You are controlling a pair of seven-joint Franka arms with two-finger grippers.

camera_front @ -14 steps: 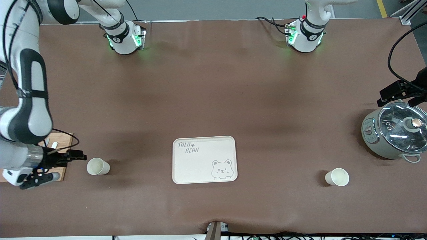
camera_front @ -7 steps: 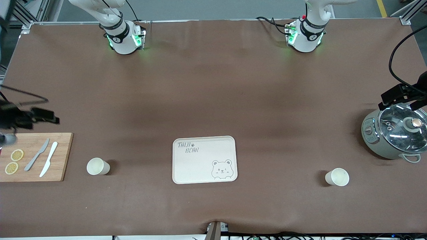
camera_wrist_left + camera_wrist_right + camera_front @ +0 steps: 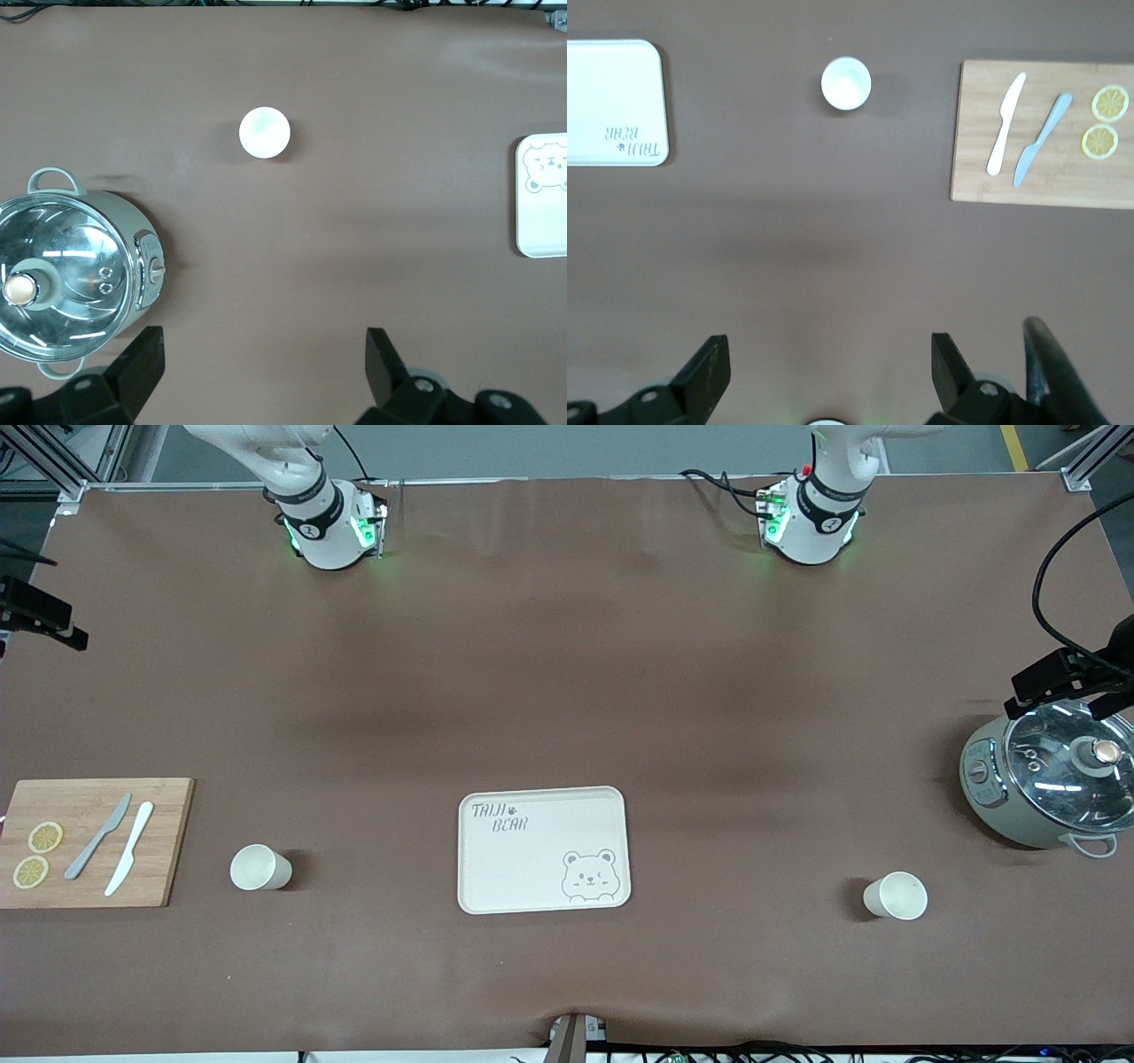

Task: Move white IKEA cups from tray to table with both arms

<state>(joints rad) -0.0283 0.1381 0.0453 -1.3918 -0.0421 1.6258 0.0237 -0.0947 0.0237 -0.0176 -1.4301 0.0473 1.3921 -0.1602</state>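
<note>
Cups first: both already stand upright on the bench, off the tray [image 3: 542, 849]. One cup [image 3: 260, 867] sits between the tray and the cutting board [image 3: 93, 842], toward the right arm's end; the other cup [image 3: 896, 895] sits toward the left arm's end, nearer the front camera than the cooker [image 3: 1050, 779]. The tray lies bare between them, well apart from each.

Your left end effector [image 3: 264, 361] hangs high beside the cooker, fingers spread wide with nothing between them. Its cup [image 3: 264, 133] lies well ahead of the fingertips, toward the front camera's edge of the bench. Your right end effector [image 3: 830, 367] is likewise spread and empty, high over the bench at the right arm's end; its cup [image 3: 846, 83] lies ahead in the same sense. Each arm is plainly nearer its own cup. Being round, the cups give you no long axis to align with.

By this layout, the transfer looks done, so no further reach seems called for.

Only the wrist views show both finger pairs apart. The front view catches just dark edges of each end effector, but alone shows both cups and the whole tray together.
</note>
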